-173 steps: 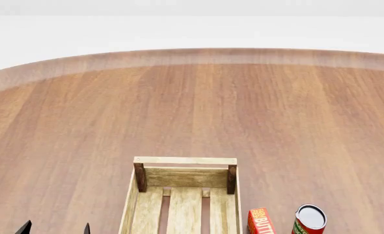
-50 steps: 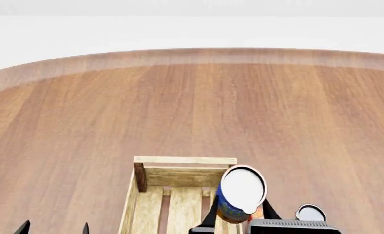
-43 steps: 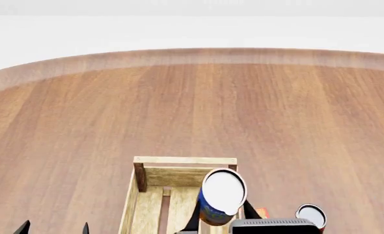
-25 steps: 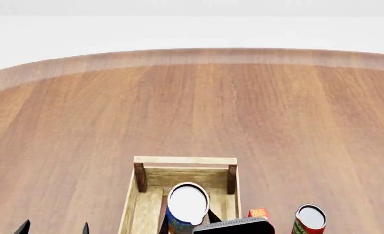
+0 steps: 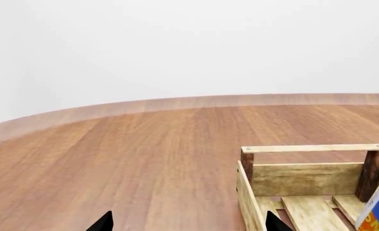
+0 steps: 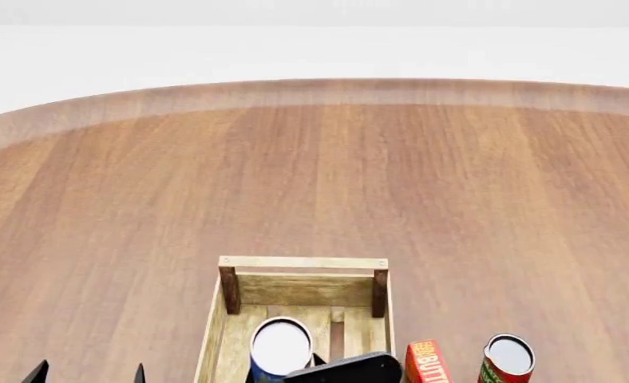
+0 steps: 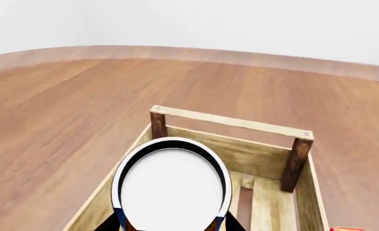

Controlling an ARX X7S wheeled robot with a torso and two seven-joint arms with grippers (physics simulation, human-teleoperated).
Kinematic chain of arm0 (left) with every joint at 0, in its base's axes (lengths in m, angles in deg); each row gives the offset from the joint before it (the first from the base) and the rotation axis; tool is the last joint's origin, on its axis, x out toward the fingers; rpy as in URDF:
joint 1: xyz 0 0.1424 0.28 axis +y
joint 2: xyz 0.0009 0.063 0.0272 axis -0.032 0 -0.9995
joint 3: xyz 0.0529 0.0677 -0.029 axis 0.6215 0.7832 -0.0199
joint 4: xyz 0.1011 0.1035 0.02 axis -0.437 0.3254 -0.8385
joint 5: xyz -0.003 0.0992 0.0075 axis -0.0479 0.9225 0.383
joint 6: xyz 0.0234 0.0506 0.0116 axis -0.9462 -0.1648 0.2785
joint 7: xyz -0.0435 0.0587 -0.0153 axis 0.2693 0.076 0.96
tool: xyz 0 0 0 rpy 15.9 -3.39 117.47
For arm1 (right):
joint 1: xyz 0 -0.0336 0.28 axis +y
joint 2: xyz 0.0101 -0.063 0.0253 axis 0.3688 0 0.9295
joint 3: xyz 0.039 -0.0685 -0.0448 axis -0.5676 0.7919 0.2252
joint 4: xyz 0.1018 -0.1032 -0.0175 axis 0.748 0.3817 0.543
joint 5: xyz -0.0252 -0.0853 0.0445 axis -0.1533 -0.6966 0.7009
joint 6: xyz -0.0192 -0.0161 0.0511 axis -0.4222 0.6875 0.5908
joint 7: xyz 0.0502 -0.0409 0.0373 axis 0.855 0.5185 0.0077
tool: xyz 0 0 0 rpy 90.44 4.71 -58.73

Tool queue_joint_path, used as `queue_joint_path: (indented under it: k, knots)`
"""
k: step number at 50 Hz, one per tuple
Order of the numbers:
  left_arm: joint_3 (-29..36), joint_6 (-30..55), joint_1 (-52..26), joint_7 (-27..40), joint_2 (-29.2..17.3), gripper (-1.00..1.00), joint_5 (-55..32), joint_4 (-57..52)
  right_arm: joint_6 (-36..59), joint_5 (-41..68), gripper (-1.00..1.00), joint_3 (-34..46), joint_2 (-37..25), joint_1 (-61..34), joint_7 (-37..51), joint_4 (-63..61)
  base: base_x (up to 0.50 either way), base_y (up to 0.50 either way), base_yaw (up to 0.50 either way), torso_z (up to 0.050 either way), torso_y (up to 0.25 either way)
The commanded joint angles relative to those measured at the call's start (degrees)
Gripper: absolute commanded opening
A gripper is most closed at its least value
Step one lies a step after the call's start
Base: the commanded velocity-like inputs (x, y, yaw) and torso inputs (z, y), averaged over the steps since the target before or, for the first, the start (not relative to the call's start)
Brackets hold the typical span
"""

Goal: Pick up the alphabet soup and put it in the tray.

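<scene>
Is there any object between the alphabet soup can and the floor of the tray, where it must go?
Nothing visible. The alphabet soup, held by the right gripper, is already inside the tray walls, and the slats in view are bare.

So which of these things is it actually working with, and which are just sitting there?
In use:
soup can, gripped by the right gripper over the tray
tray

Just lying about:
red box, on the table beside the tray
red-and-green can, beside the box
left gripper, idle and open
</scene>
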Motion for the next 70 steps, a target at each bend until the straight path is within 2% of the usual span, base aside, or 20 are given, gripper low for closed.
queue_joint_path:
  k: [1,32,70]
  knots:
    - [0.2,-0.1,0.0,0.2,-0.2,1.00,-0.2,-0.2,-1.5,-2.5,-1.00,1.2,1.4,-2.6,-1.7,5.4,0.00,0.00,0.00,0.000,0.000]
    - [0.7,-0.3,-0.2,0.6,-0.6,1.00,-0.9,0.1,-5.6,-2.4,-1.00,2.6,2.9,-5.2,-4.1,16.5,0.00,0.00,0.00,0.000,0.001]
    - [1.3,-0.4,-0.3,1.3,-1.1,1.00,-1.3,-0.1,-5.4,-0.7,-1.00,3.5,3.4,-6.1,-4.7,21.1,0.00,0.00,0.00,0.000,0.001]
